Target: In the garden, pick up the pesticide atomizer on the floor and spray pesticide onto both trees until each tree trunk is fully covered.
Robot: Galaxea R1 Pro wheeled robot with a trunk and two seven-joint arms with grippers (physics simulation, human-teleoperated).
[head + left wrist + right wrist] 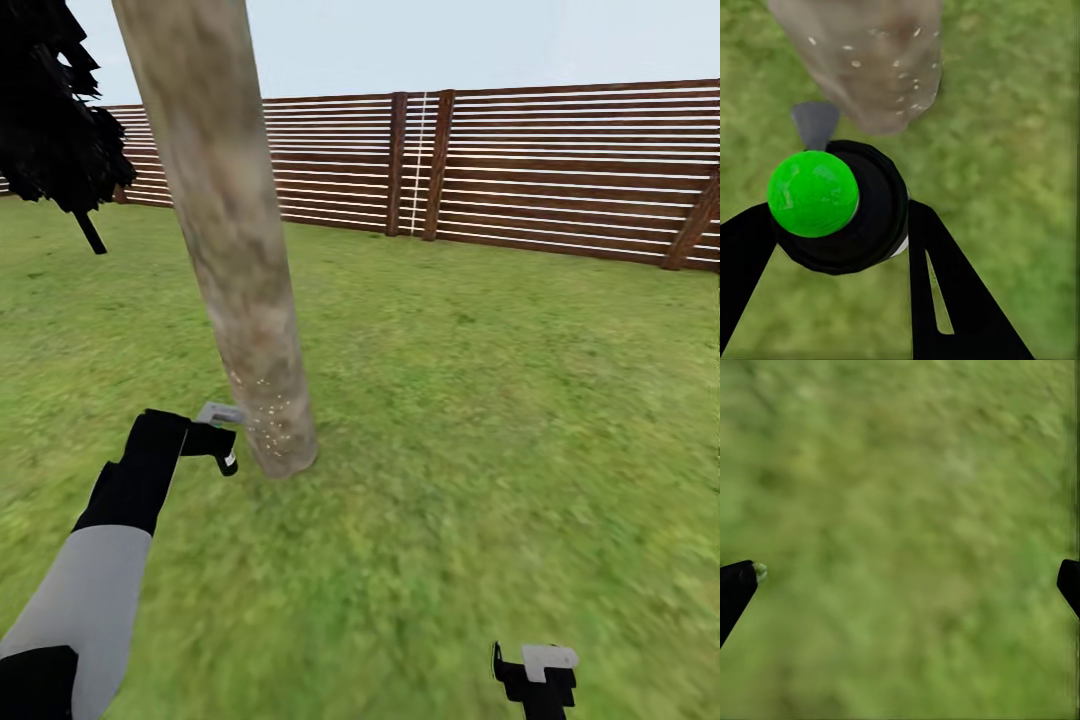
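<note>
I'm looking down over grass (480, 400) toward a slatted brown fence (560, 170) under pale sky. A thick pale trunk (225, 220) leans across the left of my view and meets the lawn just ahead. Tiny whitish specks (268, 415) dot its lowest part. My left arm (100, 560) reaches in from the lower left, its gripper (222, 440) just beside the trunk's base, with a small grey piece (220, 412) at its tip; the jaws stand apart around a black thing with a green top. My right gripper (535, 675) sits low at the bottom edge over bare grass, well apart from the trunk. A black tree (50, 110) on a thin dark stem stands at the far left.
</note>
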